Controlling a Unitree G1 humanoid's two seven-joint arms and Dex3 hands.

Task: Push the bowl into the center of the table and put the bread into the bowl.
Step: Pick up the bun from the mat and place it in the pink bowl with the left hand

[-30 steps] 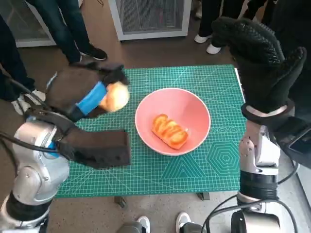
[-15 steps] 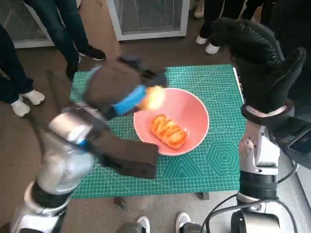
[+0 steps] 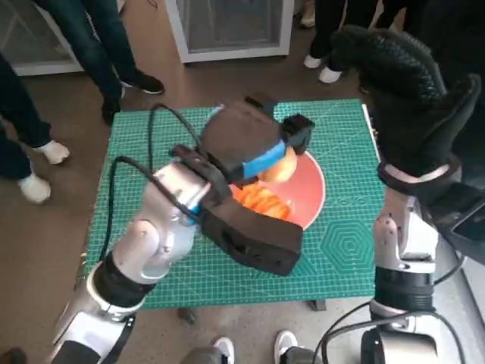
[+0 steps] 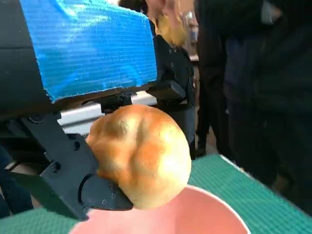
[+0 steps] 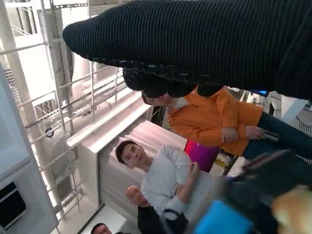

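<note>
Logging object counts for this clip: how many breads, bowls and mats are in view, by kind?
Bread: 2, a round roll held by the left robot hand, a glazed loaf in the bowl
Bowl: 1, pink
Cutting mat: 1, green
Total: 4

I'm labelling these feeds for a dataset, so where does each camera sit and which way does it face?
Head view: on the head, looking steeply down at the green mat; both forearms, left hand and right hand show.
Left wrist view: behind the left hand, facing the round bread it holds over the pink bowl.
Right wrist view: behind the right hand, facing people in the room.
Head and left wrist views share the bread and bowl.
</note>
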